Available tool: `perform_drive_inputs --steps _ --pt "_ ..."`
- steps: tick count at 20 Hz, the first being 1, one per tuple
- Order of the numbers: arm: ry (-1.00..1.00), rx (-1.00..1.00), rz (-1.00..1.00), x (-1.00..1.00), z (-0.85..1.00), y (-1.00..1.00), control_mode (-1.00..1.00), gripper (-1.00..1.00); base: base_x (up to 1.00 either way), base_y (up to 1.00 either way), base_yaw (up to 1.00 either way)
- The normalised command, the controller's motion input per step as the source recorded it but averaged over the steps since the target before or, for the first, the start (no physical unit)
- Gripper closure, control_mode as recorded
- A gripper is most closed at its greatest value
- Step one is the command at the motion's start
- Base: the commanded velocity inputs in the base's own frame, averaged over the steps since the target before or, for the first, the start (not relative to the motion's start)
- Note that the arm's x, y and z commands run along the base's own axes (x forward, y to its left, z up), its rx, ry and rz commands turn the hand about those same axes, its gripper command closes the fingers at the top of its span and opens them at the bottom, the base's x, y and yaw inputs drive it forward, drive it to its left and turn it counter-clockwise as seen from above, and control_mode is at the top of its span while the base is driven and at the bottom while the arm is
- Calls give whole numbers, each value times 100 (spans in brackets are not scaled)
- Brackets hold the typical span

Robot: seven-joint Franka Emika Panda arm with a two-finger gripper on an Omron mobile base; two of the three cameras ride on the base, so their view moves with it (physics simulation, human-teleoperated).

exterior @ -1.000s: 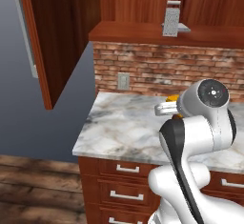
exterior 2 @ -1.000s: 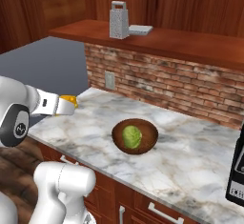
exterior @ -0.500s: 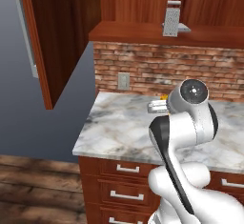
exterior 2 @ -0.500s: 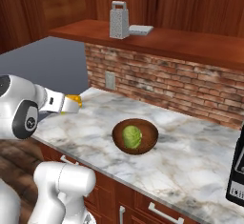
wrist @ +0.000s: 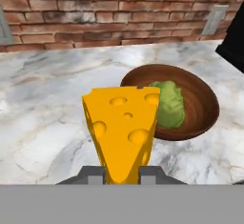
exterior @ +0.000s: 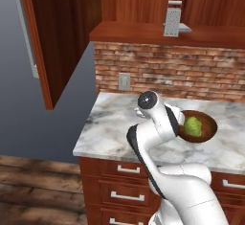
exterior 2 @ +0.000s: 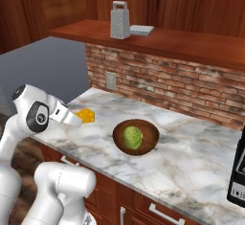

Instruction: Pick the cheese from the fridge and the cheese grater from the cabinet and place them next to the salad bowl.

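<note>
Pinching 1 cheese (wrist: 125,130) in gripper (wrist: 122,170) | 1 salad bowl (wrist: 202,99) beside | 1 cheese grater (exterior 2: 120,20) on cabinet (exterior 2: 191,44) shelf

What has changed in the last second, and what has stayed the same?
The gripper carried the cheese lower over the counter, to the spot beside the salad bowl. It is shut on the wedge as before; nothing was let go. The bowl and the cheese grater on the cabinet shelf did not move.

No words, brand names, numbers or signs can be read anywhere. The dark appliance (exterior 2: 238,171) right of the salad bowl (exterior 2: 136,137) carries pale marks too blurred to read.
</note>
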Motion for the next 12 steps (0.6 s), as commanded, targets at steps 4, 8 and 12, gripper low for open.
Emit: perform_drive_inputs --steps 4,8,12 --pt "2 7 -28 45 -51 3 -100 100 0 0 0" --pt "-3 5 -3 24 -26 9 -100 100 0 0 0" --pt "-3 0 -17 42 -51 -5 -100 100 0 0 0"
